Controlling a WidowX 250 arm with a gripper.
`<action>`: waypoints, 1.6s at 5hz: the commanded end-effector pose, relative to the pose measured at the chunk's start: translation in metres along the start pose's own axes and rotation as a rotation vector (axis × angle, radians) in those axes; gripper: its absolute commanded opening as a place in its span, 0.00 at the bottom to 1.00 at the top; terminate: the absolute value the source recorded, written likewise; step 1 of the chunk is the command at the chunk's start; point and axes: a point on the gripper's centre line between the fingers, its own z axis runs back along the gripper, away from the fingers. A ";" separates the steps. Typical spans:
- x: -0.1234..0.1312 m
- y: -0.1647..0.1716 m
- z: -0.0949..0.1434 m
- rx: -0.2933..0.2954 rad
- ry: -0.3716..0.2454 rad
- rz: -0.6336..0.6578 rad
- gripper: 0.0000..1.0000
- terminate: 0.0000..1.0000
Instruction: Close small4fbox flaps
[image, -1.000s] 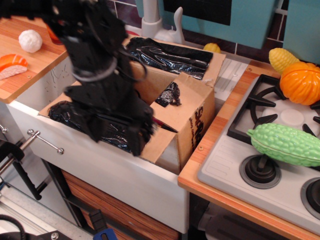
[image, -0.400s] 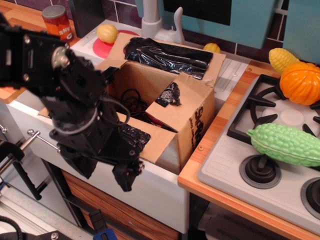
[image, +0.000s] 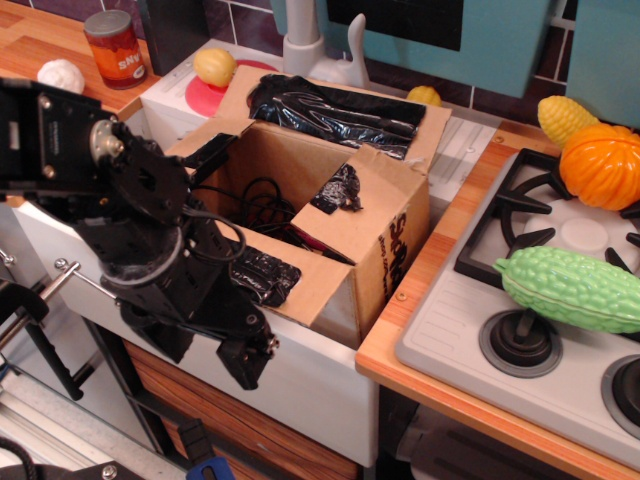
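The small4fbox (image: 390, 255) is a brown cardboard box standing open in the white sink, with red-black lettering on its right side. The far flap (image: 335, 110) is folded back, covered in black tape. The right flap (image: 365, 215) leans inward with a black tape patch. The near flap (image: 300, 285) hangs out over the sink front. The left flap (image: 200, 145) stands partly behind my arm. Black cables (image: 262, 205) lie inside. My black gripper (image: 247, 362) hangs in front of the sink, below the near flap, fingers apart and holding nothing.
The sink front (image: 310, 375) has a towel bar (image: 90, 283) at the left. A stove (image: 470, 330) at the right carries a green gourd (image: 575, 288), an orange pumpkin (image: 602, 165) and a yellow corn (image: 563, 115). A can (image: 115, 48), a lemon (image: 215, 66), a white ball (image: 60, 74) and a faucet (image: 302, 40) stand behind.
My arm has swung from over the box's near-left corner down and out to the front left. The box's inside now shows. The flaps stand as before.
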 end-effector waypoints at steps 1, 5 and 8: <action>0.019 0.001 -0.015 -0.025 -0.038 -0.018 1.00 0.00; 0.045 -0.004 0.008 0.027 -0.049 -0.073 1.00 0.00; 0.073 -0.013 0.028 0.087 -0.089 -0.143 1.00 0.00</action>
